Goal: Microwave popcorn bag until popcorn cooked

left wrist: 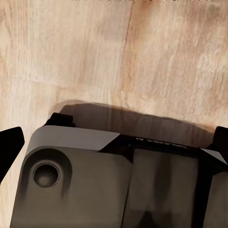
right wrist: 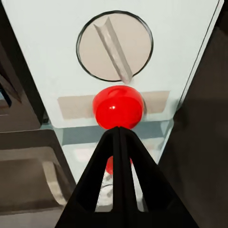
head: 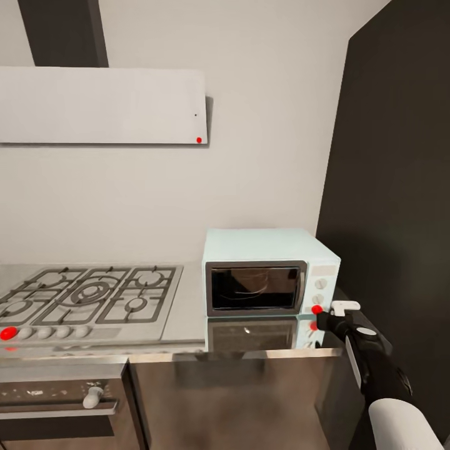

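The pale mint-blue microwave [head: 269, 278] stands on the glossy grey countertop [head: 187, 315], its dark glass door closed. My right gripper [head: 321, 314] is shut with nothing held. Its tips press against the small round red light [right wrist: 118, 107] below a white knob [right wrist: 114, 47] on the microwave's control panel. The shut fingertips [right wrist: 118, 135] touch the light's lower edge. My left gripper [left wrist: 114, 140] hangs open over the wooden floor [left wrist: 95, 47], above the robot's grey base [left wrist: 76, 180]. The popcorn bag and the popcorn are out of view; nothing can be made out through the dark glass.
A steel gas hob [head: 87, 300] with grey grates lies left of the microwave, with a built-in oven [head: 56, 394] under it. A flat white hood [head: 100, 103] hangs above. A tall dark cabinet [head: 400, 187] stands close on the microwave's right.
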Robot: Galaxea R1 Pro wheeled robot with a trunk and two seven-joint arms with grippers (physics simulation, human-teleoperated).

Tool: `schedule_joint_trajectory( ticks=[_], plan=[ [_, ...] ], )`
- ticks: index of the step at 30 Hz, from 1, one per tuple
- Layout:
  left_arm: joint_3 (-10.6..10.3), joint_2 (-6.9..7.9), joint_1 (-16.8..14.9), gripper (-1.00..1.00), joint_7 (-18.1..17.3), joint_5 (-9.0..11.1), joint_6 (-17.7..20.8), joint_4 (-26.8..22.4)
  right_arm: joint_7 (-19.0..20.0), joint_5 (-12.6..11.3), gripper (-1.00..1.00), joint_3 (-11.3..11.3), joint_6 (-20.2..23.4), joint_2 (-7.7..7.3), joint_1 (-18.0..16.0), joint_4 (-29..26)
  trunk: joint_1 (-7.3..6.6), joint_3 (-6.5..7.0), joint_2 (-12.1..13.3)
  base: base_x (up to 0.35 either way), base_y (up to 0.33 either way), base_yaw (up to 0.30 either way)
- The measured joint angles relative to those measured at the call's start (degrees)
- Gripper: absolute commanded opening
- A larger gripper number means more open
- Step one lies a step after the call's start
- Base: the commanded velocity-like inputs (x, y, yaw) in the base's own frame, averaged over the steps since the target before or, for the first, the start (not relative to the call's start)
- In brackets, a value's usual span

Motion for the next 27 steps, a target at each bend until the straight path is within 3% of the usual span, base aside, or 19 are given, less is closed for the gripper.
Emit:
schedule_joint_trajectory(
  ticks=[13,17,27],
  plan=[
    [0.01,0.06,0.0,1.0,0.02,0.06,0.01,-0.02,0.13,-0.38,-1.0,0.18,-1.15,-0.14,0.52,0.76,-0.55,-0.01,-0.03,0.168,0.0,0.0],
    [0.01,0.06,0.01,1.0,0.02,0.06,0.01,-0.02,-1.15,-0.12,-1.0,0.03,-4.28,-0.28,0.02,5.18,-0.97,0.0,-0.03,0.032,0.0,0.0],
    [0.02,0.06,-0.02,1.0,0.02,0.06,0.01,-0.02,-1.44,0.05,-1.0,0.19,-4.51,-0.37,-0.03,5.74,-0.9,0.0,-0.03,0.0,0.0,0.0]
  ],
)
